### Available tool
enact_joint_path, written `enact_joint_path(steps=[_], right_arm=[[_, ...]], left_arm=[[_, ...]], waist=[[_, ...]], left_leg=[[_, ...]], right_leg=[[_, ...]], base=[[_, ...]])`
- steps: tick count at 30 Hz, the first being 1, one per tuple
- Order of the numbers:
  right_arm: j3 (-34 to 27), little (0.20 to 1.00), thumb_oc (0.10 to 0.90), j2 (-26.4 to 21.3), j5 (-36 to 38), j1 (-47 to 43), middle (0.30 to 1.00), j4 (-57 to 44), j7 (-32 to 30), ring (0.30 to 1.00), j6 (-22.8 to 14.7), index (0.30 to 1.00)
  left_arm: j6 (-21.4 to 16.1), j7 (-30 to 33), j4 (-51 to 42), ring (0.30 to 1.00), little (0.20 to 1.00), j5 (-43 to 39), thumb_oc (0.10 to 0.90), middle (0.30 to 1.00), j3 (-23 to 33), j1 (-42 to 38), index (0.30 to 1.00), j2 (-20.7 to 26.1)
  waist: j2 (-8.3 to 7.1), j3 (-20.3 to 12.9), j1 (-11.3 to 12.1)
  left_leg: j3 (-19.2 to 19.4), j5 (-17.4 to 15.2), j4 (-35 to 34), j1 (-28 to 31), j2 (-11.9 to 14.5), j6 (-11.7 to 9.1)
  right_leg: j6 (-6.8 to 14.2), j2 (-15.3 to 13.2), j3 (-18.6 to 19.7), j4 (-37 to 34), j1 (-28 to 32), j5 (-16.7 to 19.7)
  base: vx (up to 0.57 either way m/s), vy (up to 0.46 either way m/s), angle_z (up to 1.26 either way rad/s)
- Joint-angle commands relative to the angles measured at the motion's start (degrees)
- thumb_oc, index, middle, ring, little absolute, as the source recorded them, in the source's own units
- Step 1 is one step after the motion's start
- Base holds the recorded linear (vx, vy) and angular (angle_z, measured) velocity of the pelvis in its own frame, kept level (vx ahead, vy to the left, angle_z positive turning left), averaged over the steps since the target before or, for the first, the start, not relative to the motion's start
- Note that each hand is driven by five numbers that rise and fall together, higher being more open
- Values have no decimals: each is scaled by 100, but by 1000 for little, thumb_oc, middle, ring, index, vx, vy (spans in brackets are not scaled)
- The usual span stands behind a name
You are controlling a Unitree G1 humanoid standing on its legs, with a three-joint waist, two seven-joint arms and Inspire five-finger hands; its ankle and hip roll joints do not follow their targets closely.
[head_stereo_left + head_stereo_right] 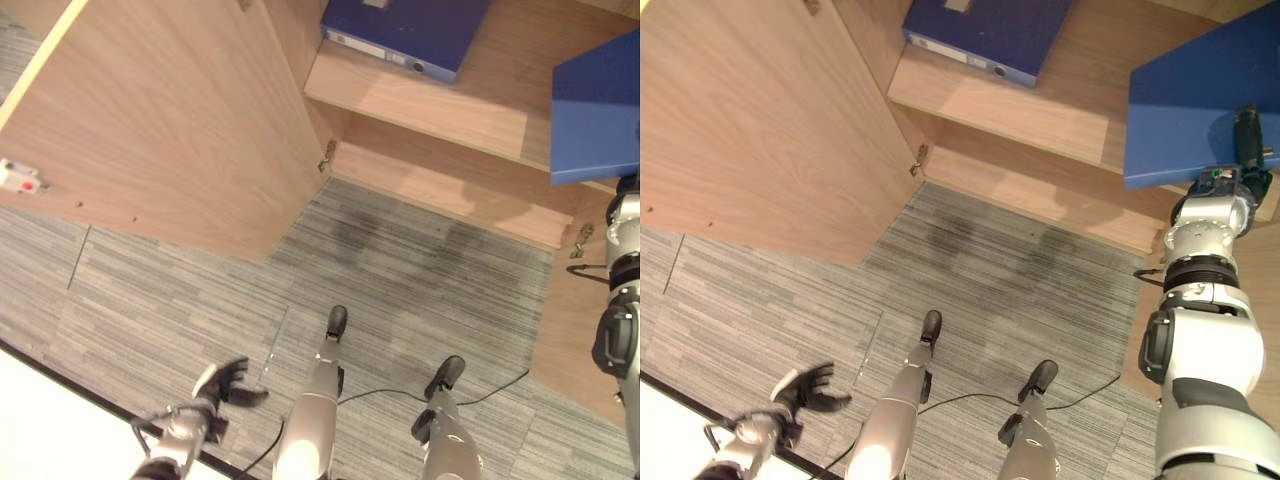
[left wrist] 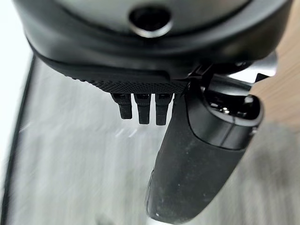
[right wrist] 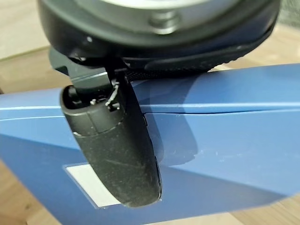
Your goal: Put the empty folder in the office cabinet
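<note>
1. While the cabinet (image 1: 420, 110) is standing open ahead, its light wood shelf is running across the top of both eye views, w/ a lower shelf under it
2. The open cabinet door (image 1: 170, 120) is hanging out at the left, over grey striped carpet (image 1: 400, 270); a small white & red part (image 1: 20, 178) is sitting at its outer edge
3. A second blue folder (image 1: 985, 30) is lying flat on the shelf, spine w/ white label & round hole facing the robot, well apart from the held one
4. The blue folder (image 1: 1200, 100), the task's thing, is being held up at the right, tilted, over the front edge of the shelf, not lying on it
5. The right hand (image 1: 1247, 140) is pressing its thumb (image 3: 115, 150) down on the folder's cover by a white label; the rest of its fingers are hidden behind the folder, but the hand is clamping the folder
6. The left hand (image 1: 225, 385) is hanging low at the left over the carpet, near a white surface (image 1: 60, 425) w/ a dark edge; its fingers (image 2: 140, 105) are stretching out open, thumb apart, holding nothing
</note>
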Motion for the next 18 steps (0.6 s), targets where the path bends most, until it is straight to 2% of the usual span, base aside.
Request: enact_joint_path(steps=[1,5,9,18], right_arm=[[436,300,400,-636,-127,-324,300,-563,319,300,-609,300],[430,300,400,-615,-210,-380,300,-440,289,300,-592,300],[365,300,400,-654,-167,-317,300,-452,324,300,-645,300],[131,300,400,-756,-23,-85,300,-415,339,300,-721,300]], left_arm=[[-133,-2,-6,900,900,213,800,900,-23,117,900,533],[-148,-27,-91,900,900,128,800,900,25,142,900,592],[-137,-66,-267,900,900,117,800,900,17,159,900,668],[-118,-117,-356,900,900,196,800,900,-63,198,900,738]], waist=[[-213,-521,76],[-146,-677,97],[-91,-747,116],[-60,-771,78]], left_leg=[[185,-1245,128,595,461,-468],[72,-939,-472,743,631,-556],[-73,-771,-759,840,693,-607],[-279,-734,-805,888,785,-618]], right_leg=[[491,-547,94,557,-253,-458],[491,-399,-15,546,-229,-599],[487,-310,-144,697,-204,-820],[438,-216,-265,1154,-267,-1222]], base=[[121,-113,13],[119,-94,14],[98,-82,18],[66,-68,22]])
